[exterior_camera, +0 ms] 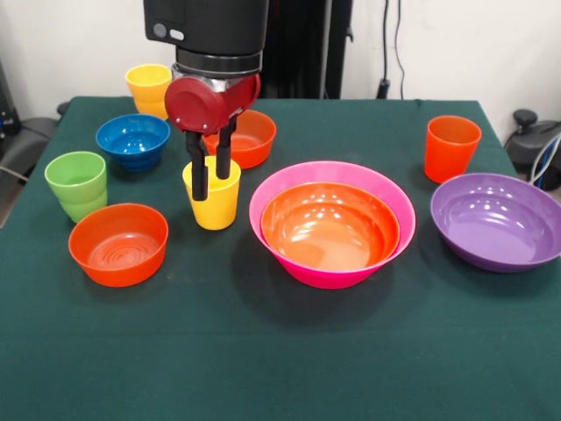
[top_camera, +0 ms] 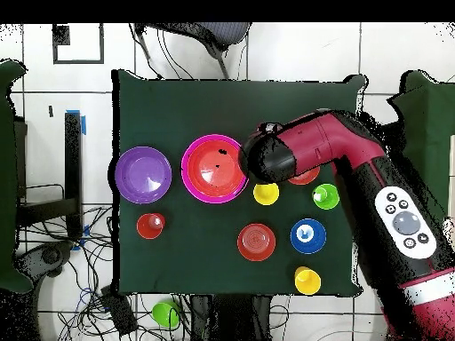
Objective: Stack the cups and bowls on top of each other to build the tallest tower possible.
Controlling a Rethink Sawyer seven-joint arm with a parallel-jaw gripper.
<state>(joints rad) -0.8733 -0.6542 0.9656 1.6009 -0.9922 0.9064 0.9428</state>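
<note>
My gripper (exterior_camera: 212, 184) is open in the air near a yellow cup (exterior_camera: 215, 209) (top_camera: 266, 194) that stands on the table. Just right of it, the tower is the largest pink bowl (exterior_camera: 386, 191) (top_camera: 189, 169) with a large orange bowl (exterior_camera: 329, 228) (top_camera: 213, 169) nested in it. A purple bowl (exterior_camera: 495, 219) and an orange cup (exterior_camera: 451, 147) stand further right. To the left are a green cup (exterior_camera: 77, 184), a blue bowl (exterior_camera: 133, 140), a small orange bowl (exterior_camera: 118, 244) and a second yellow cup (exterior_camera: 147, 88). Another small orange bowl (exterior_camera: 250, 139) sits behind the gripper.
The table wears a dark green cloth (exterior_camera: 280, 360). In the overhead view the red arm (top_camera: 355, 169) reaches across the table's right side and hides the gripper. A green object (top_camera: 165, 313) lies off the table among cables.
</note>
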